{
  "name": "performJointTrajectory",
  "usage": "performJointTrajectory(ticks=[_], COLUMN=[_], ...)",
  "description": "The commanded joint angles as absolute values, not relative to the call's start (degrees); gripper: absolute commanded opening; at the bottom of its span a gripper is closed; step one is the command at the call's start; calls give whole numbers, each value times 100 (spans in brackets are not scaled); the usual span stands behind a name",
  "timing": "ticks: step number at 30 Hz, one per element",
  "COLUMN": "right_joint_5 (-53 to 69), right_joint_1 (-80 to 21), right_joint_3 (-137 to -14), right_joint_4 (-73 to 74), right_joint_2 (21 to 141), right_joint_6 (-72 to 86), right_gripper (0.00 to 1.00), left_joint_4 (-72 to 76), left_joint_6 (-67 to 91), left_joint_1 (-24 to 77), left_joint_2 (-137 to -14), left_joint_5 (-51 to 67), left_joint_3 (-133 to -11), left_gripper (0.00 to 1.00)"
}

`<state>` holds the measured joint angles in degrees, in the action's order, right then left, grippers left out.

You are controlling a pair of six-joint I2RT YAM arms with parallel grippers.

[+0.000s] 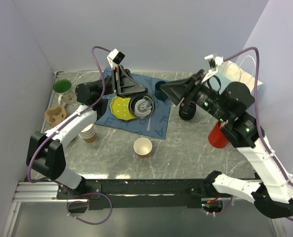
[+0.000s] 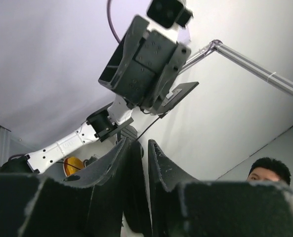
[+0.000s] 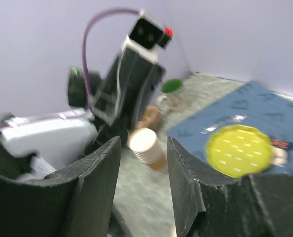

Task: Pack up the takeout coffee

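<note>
Judging by how things lie, the packing has hardly begun. The takeout coffee (image 1: pixel 187 113) shows from above as a round black lid standing on the grey surface (image 1: pixel 186 153), just off the right edge of the blue cloth (image 1: pixel 158 123). It sits below the right arm's wrist and is partly hidden by it. Neither arm has hold of it.

The right hand (image 3: pixel 142 143) is held above the surface and points left across the cloth. Its fingers are partly open with nothing between them, and its own camera looks past them to the yellow plate (image 3: pixel 239 150) and the stack of lidless cups (image 3: pixel 146 146). The left hand (image 2: pixel 140 143) is tipped upward toward the wall. Its fingers are drawn near each other with only a thin slit between, and a round dark-rimmed thing can be seen pinched there.

A white bag with handles (image 1: pixel 241 75) stands at the back right corner, well apart from the lidded cup. It looks like the likely place for the cup to go, though the pictures do not settle that.

Everything is left to do: taking hold of the cup, carrying it upright, and lowering it into its container.
</note>
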<state>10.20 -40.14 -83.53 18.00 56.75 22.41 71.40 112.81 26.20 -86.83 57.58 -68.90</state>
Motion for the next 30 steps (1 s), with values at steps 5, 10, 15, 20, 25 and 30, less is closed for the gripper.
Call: performJointTrajectory(ticks=[5,10,15,20,25,30], right_joint_5=[2770,1253,422,62,70,281], right_joint_1=[-3542,-3542,-3542,-3542,-3542,-3551], right_joint_3=[-7709,-7655,-7541,-7611,-7532,-7436], right_joint_4=[35,1656,2785,3883,4342,4394], right_joint_2=[5643,5309,5072,5159,5238,5378], right_joint_6=[3692,2734,2471,2373,2320,2347], right_gripper=[47,47,47,47,46,46], left_joint_4=[8236,4335,-1595,-4563,-6299,-6663], left_joint_6=[12393,9481,5383,4325,4569,5676], left_joint_1=[2646,2479,2277,2303,2417,2627], left_joint_2=[-8693,-8237,-7805,-7814,-7682,-6980], left_joint_5=[5476,5792,3550,1401,-296,-554], left_joint_3=[-6900,-6942,-7962,-8534,-8017,-6745], left_gripper=[18,26,43,55,73,71])
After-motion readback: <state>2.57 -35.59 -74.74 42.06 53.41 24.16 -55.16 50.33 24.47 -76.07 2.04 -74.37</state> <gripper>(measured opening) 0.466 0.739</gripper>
